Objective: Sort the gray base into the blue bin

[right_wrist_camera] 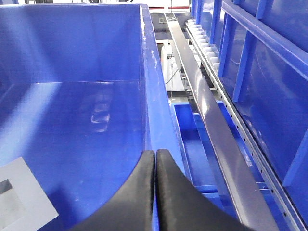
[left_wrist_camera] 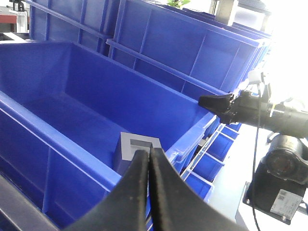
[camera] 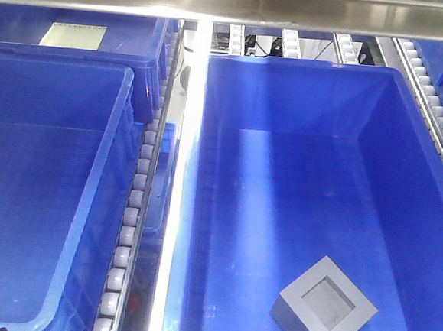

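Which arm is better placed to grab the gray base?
Probably left: the left gripper, shut, points straight at the gray base in the blue bin; the right gripper, also shut, has it off to one side.

I read the blue bin (camera: 304,88) as moulded plastic, smooth-walled and fairly glossy; a pale sheen runs down its floor toward twelve o'clock in the front view. The gray base (camera: 324,301) at about five o'clock on that floor looks matt, with flat, even faces and a slightly lighter, duller recess. From my left wrist view the left gripper (left_wrist_camera: 148,161) has black fingers with a smooth, rubbery, low-sheen look; the right gripper (right_wrist_camera: 155,159) looks the same. The roller track (camera: 128,227) between crates shows pale plastic-looking rollers. The rail (right_wrist_camera: 211,125) at two o'clock looks like brushed metal, semi-reflective.
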Robot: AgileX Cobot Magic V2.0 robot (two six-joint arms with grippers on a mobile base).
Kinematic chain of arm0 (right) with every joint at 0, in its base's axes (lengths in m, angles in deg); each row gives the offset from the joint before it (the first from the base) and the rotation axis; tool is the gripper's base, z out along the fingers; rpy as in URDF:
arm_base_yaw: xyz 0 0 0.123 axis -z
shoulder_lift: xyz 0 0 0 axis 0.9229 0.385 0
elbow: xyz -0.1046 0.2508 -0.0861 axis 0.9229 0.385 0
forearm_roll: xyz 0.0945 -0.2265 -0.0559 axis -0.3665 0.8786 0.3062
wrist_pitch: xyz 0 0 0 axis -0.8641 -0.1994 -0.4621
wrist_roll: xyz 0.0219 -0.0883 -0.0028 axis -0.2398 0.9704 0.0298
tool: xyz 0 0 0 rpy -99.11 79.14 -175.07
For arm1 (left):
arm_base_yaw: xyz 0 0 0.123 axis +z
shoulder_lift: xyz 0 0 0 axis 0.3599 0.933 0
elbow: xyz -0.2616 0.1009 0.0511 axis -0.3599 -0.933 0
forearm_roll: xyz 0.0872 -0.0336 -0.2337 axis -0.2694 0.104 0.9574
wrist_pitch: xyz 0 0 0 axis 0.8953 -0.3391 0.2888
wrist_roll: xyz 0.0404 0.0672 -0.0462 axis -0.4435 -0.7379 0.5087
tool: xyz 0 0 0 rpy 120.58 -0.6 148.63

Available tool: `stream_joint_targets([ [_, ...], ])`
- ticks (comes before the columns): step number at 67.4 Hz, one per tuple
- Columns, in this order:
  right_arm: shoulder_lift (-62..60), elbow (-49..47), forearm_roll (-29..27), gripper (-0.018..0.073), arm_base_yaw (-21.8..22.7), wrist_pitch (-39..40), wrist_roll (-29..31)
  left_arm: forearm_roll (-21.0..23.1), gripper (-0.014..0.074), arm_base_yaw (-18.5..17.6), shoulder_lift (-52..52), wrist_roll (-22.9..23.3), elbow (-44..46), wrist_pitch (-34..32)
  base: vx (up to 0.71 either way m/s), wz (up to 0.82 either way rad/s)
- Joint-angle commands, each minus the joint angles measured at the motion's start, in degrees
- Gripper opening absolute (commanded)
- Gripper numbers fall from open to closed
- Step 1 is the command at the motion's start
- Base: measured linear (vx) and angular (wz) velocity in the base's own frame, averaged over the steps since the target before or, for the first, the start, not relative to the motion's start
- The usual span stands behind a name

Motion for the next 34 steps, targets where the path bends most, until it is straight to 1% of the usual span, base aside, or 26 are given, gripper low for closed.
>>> stream_joint_targets([
  [1,-0.5,0.1,0.4,-0.0005,0.3,3.7,0.7,0.2,-0.0008,-0.1,0.7,0.4,1.5,-3.8,0.0,0.0],
  [23,-0.5,0.1,0.4,-0.0005,0.3,3.7,0.7,0.0,-0.0008,-0.1,0.7,0.4,1.5,-3.8,0.0,0.0],
  [30,-0.5,0.1,0.4,-0.0005,0.3,3.7,0.7,-3.0,-0.0008,-0.1,0.6,0.4,1.5,-3.8,0.0,0.0],
  [34,-0.5,0.1,0.4,-0.0005,0.3,3.7,0.7,-3.9,-0.0008,-0.1,0.6,0.4,1.5,-3.8,0.0,0.0],
])
